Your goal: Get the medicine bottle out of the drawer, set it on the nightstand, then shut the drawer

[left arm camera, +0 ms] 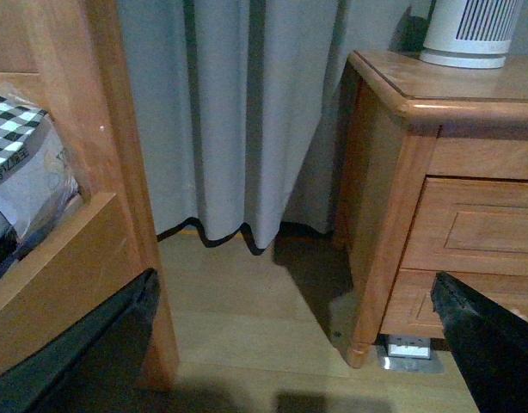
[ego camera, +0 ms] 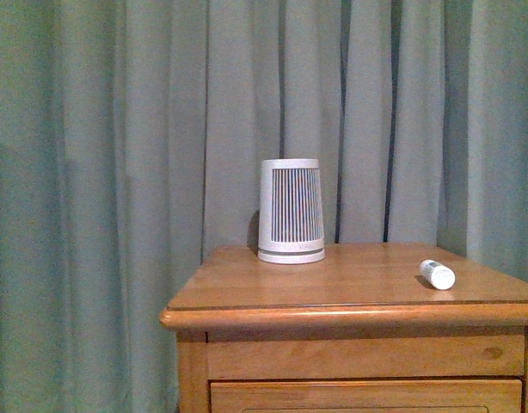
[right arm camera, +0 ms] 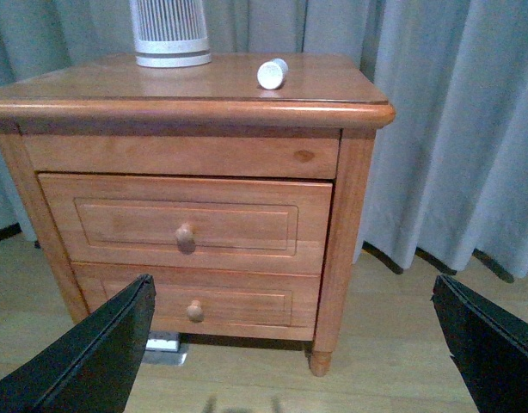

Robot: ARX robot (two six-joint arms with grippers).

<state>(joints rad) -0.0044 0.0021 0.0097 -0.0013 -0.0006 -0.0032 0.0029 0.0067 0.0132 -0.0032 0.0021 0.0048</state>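
Observation:
The medicine bottle lies on its side on the glossy top of the nightstand, near the right edge; the right wrist view shows this bottle cap-end on. The upper drawer is shut, its front flush and its round knob facing out. My right gripper is open and empty, low in front of the nightstand and well back from it. My left gripper is open and empty too, over the floor to the left of the nightstand. Neither arm shows in the front view.
A tall white ribbed device stands at the back of the top. The lower drawer is shut. Grey-green curtains hang behind. A wooden bed frame with checked bedding stands left of the nightstand. A floor socket sits under it.

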